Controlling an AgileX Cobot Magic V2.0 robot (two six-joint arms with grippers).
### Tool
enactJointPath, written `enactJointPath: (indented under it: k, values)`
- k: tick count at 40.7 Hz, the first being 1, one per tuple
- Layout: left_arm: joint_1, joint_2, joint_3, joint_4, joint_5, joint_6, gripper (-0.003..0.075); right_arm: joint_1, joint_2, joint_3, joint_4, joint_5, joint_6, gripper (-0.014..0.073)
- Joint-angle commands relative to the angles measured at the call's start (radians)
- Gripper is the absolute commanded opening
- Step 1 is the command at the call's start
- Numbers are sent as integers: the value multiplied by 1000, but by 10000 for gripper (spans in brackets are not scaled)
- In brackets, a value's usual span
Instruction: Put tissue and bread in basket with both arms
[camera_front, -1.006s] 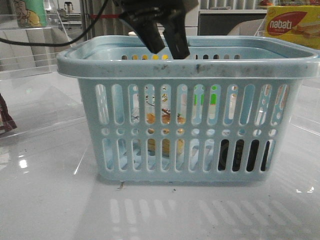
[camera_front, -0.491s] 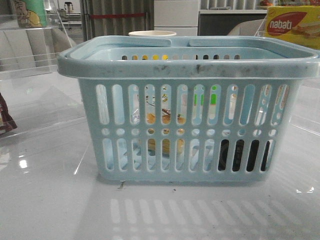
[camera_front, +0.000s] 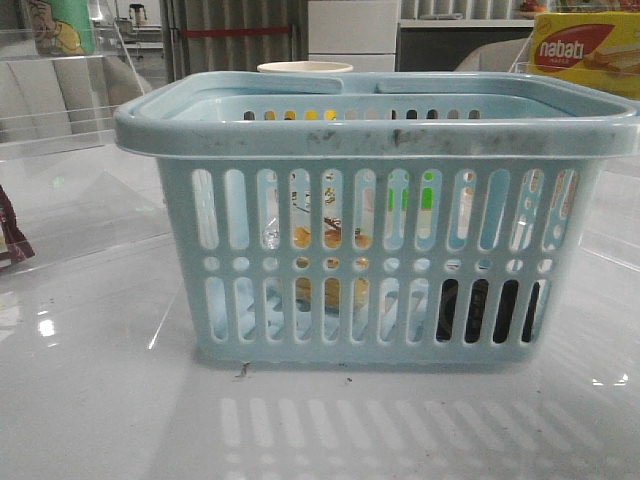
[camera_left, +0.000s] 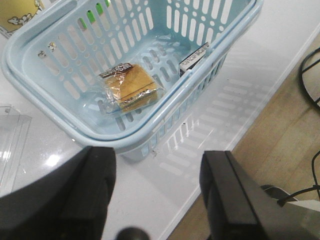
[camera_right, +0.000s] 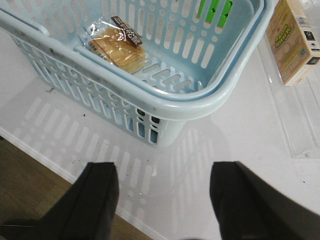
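Observation:
The light blue basket (camera_front: 380, 130) stands in the middle of the table. Inside it lies the bread (camera_left: 131, 89), golden in a clear wrapper with a brown label; it shows through the slots (camera_front: 330, 240) and in the right wrist view (camera_right: 120, 47). The tissue (camera_left: 194, 59), a dark pack, stands against the basket's wall and appears as a black patch behind the slots (camera_front: 490, 310). My left gripper (camera_left: 157, 190) hangs open above the table beside the basket, holding nothing. My right gripper (camera_right: 165, 195) is open and empty too, above the table outside the basket (camera_right: 210, 102). Neither gripper shows in the front view.
A yellow-and-red nabati box (camera_front: 585, 50) sits at the back right, a white cup (camera_front: 305, 68) behind the basket. A dark red-brown packet (camera_front: 10, 240) lies at the left edge. A carton (camera_right: 292, 42) stands on a clear panel. The table edge (camera_left: 260, 125) borders wooden floor.
One second ago a black gripper hung over the basket's rim in the front view; it has gone up out of that view. The basket and its contents have not moved.

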Motion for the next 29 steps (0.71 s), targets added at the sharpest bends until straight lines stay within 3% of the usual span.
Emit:
enactJointPath:
  k: [1,14,29]
  values:
    - [-8,-94,53,4,-113,-39,443,1,-1,-24,-17,-67,-8,510]
    - [-8,-340,275,40,-189,-82,443,1,-1,-24,-17,-59,-8,510]
    - [-8,-368,314,40,-192,-82,423,1,-1,-24,-42,-56,-8,509]
